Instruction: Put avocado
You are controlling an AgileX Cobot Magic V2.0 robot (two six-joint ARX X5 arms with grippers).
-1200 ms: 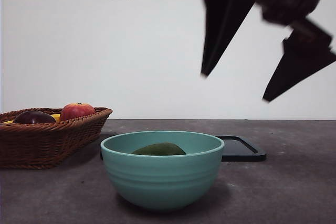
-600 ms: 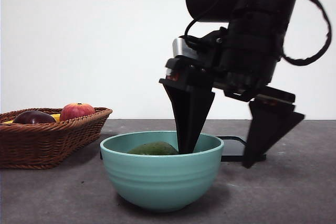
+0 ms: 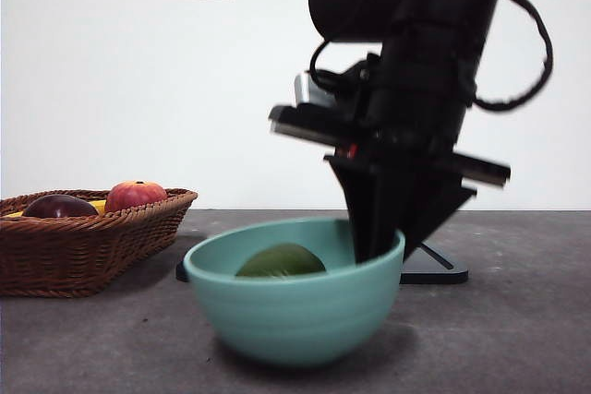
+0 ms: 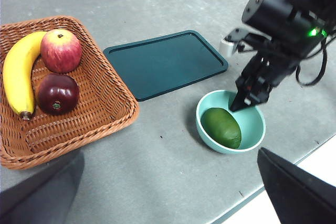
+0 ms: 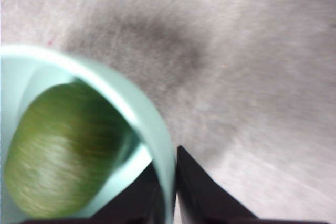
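Note:
The avocado [image 3: 280, 260] [image 4: 221, 127] [image 5: 58, 150], dull dark green, lies inside a teal bowl [image 3: 295, 316] [image 4: 257, 129] [image 5: 152, 124]. My right gripper [image 3: 379, 246] [image 4: 236, 103] [image 5: 169, 158] is shut on the bowl's right rim, one jaw inside and one outside. In the front view the bowl is tilted, its gripped side higher. The jaws do not touch the avocado. My left gripper [image 4: 169, 153] hangs high over the table, open and holding nothing.
A wicker basket [image 3: 92, 246] [image 4: 126, 103] at the left holds a red apple [image 3: 135, 195] [image 4: 61, 50], a dark maroon fruit [image 3: 58, 206] [image 4: 56, 93] and a banana [image 4: 16, 77]. A dark flat tray [image 3: 434, 269] [image 4: 165, 61] lies behind the bowl. The table's edge runs close to the bowl.
The right gripper dropped from the upper right, straddled the bowl's right rim and shut on it. The bowl now tilts, its right side raised. The avocado stays inside.

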